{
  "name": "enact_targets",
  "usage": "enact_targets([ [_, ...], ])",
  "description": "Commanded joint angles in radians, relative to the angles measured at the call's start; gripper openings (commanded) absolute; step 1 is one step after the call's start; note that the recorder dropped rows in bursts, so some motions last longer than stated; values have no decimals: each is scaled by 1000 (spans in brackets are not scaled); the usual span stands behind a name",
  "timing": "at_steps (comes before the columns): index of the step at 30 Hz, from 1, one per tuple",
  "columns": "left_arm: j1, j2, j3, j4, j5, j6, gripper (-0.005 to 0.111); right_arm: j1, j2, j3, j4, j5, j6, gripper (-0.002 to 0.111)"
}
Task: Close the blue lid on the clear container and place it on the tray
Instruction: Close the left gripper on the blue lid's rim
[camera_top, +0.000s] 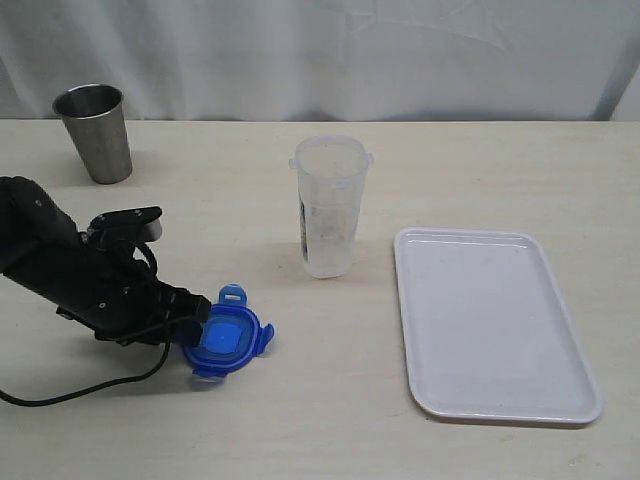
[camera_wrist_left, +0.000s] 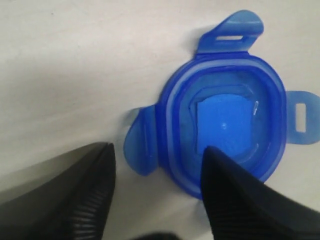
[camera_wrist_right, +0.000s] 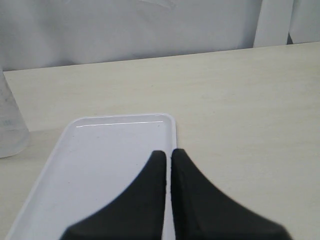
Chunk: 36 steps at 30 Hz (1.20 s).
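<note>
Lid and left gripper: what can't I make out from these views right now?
Lid, left wrist view: one flap and some rim hidden under a finger of the left gripper; contact unclear.
Container, right wrist view: cut off by the frame edge; only part of its side shows.
Its label, exterior view: too small to read.
Tray, right wrist view: near end behind the shut right gripper.

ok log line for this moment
left jaws: open, straddling blue lid edge | right jaws: shut, empty | clear container: upright, uncovered, beside tray | tray: nothing on it
</note>
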Motion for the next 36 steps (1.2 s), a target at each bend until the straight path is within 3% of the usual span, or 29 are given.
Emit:
enact_targets([
  [1,-1,15,2,-4,-13,2,58,-1,-4,4,1,-2,6,5],
  [5,-1,15,2,-13,-33,2,54,-1,-4,4,1,-2,6,5],
  [12,-1,15,2,-29,-56,2,32,-1,-4,4,1,-2,6,5],
  [25,-1,15,2,-29,-52,50,2,-1,-4,4,1,-2,6,5],
  [36,-1,-26,2,-27,-46,90,0,-1,-4,4,1,-2,6,5],
])
